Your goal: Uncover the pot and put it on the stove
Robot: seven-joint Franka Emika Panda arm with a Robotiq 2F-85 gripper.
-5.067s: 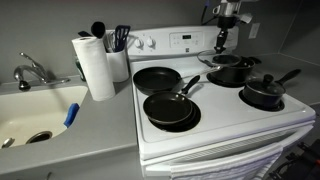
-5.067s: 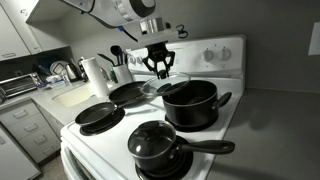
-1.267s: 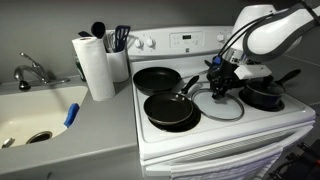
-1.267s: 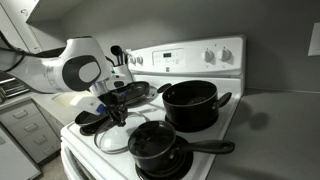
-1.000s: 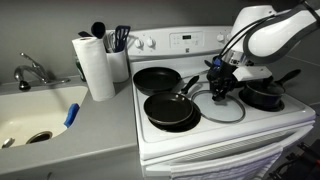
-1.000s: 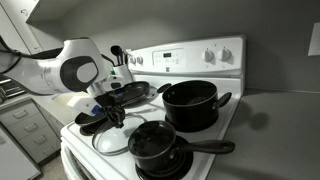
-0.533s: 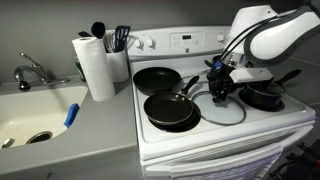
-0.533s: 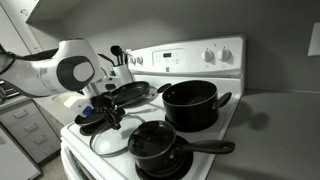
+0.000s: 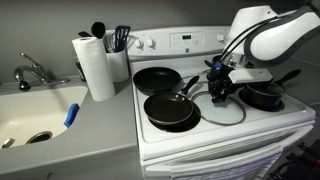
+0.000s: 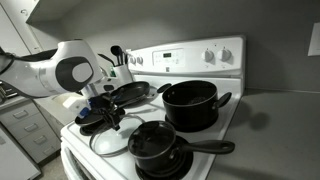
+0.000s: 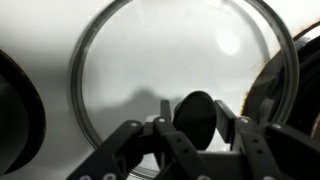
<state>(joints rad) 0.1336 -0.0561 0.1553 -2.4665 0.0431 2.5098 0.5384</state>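
The pot [image 10: 190, 104] stands uncovered on a back burner of the white stove [image 10: 200, 55]; in an exterior view [image 9: 238, 72] my arm hides most of it. Its clear glass lid [image 9: 226, 108] lies flat on the stove top [image 9: 230, 132] near the front, between the burners, and also shows in an exterior view [image 10: 112, 142] and in the wrist view [image 11: 180, 60]. My gripper [image 9: 220, 92] hangs just above the lid in both exterior views [image 10: 108, 114]. In the wrist view my gripper [image 11: 198, 125] is open, with a finger either side of the black knob [image 11: 197, 112].
A black saucepan with a long handle [image 10: 155, 146] sits on the front burner beside the lid [image 9: 265, 94]. Two black frying pans [image 9: 168, 108] [image 9: 157, 78] take the other burners. A paper towel roll [image 9: 95, 66], a utensil holder [image 9: 119, 55] and a sink [image 9: 30, 112] are on the counter.
The lid has been set down flat on the stove top. My arm has drawn well away from the pot and down, with the fingers apart round the knob.
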